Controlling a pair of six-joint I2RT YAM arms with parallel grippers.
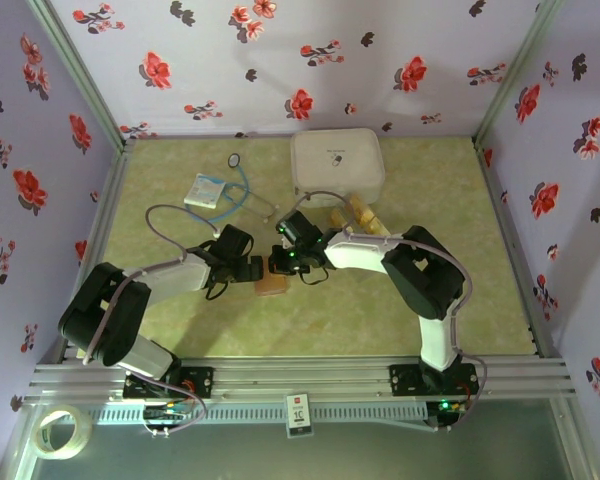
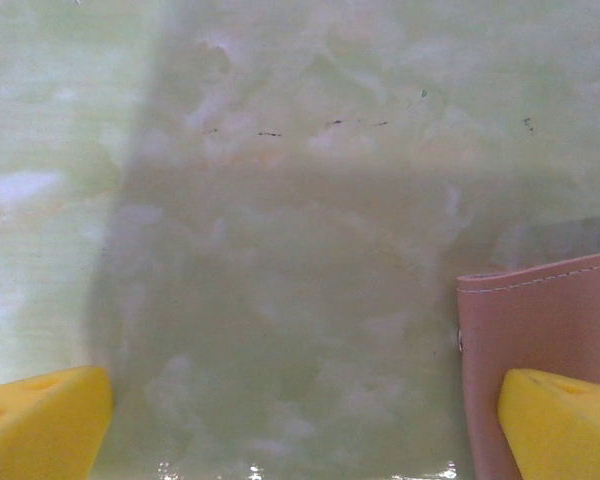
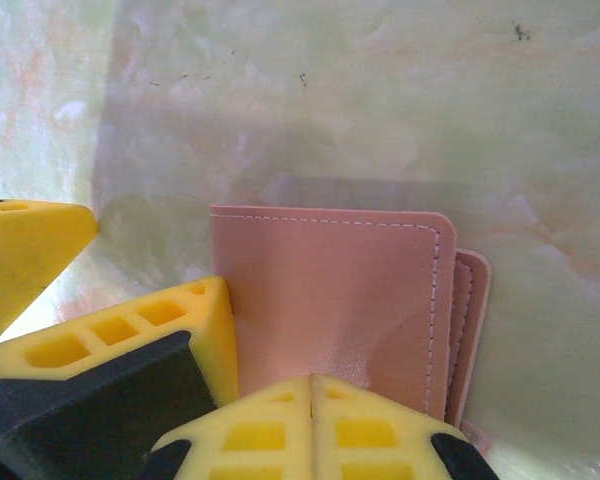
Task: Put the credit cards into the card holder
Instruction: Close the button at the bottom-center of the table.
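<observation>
The card holder (image 1: 271,285) is a reddish-brown folded wallet lying closed on the green table. It also appears in the right wrist view (image 3: 330,300) and at the right edge of the left wrist view (image 2: 540,320). My right gripper (image 3: 311,400) is shut, pads together with nothing between them, tips resting on the wallet's near edge. My left gripper (image 2: 300,430) is open wide beside the wallet, one finger (image 2: 565,420) over its edge. From above, the right gripper (image 1: 282,264) and the left gripper (image 1: 250,268) meet just behind the wallet. Tan objects (image 1: 360,212) lie in front of the white case.
A large white rounded case (image 1: 337,165) stands at the back centre. A white-blue packet (image 1: 205,190) and a thin tube (image 1: 242,185) lie at the back left. Metal frame rails (image 1: 110,200) border the table. A tape roll (image 1: 62,432) sits outside the front rail.
</observation>
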